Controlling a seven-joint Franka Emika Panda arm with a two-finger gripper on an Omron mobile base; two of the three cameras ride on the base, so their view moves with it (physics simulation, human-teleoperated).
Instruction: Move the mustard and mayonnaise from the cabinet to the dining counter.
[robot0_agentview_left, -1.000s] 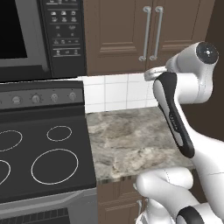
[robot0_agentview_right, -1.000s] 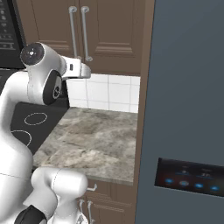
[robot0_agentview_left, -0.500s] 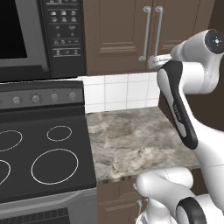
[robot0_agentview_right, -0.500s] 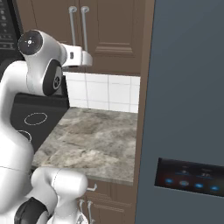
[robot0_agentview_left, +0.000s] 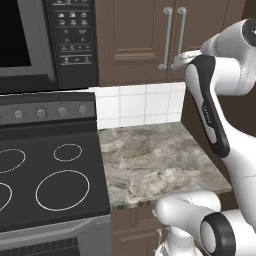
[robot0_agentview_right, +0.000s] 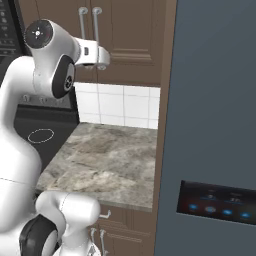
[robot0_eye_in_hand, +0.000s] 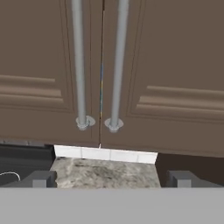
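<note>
Hand (robot0_eye_in_hand: 111, 178): raised to the cabinet's lower edge, facing the doors; fingertips (robot0_eye_in_hand: 40, 178) set far apart, nothing between them.
Cabinet (robot0_agentview_left: 135, 40): dark brown wall unit, both doors shut, straight ahead of the hand, apart from it.
Handles (robot0_eye_in_hand: 78, 65): two vertical silver bars side by side at the door seam; in the hand view their lower ends sit just above the gap between the fingertips.
Counter (robot0_agentview_right: 107, 160): small marble top below the cabinet and hand, under white tile.
Stove (robot0_agentview_left: 47, 175): black cooktop left of the counter.
Fridge (robot0_agentview_right: 215, 125): grey panel right of the counter.
Mustard, mayonnaise: cannot tell where; doors closed.
</note>
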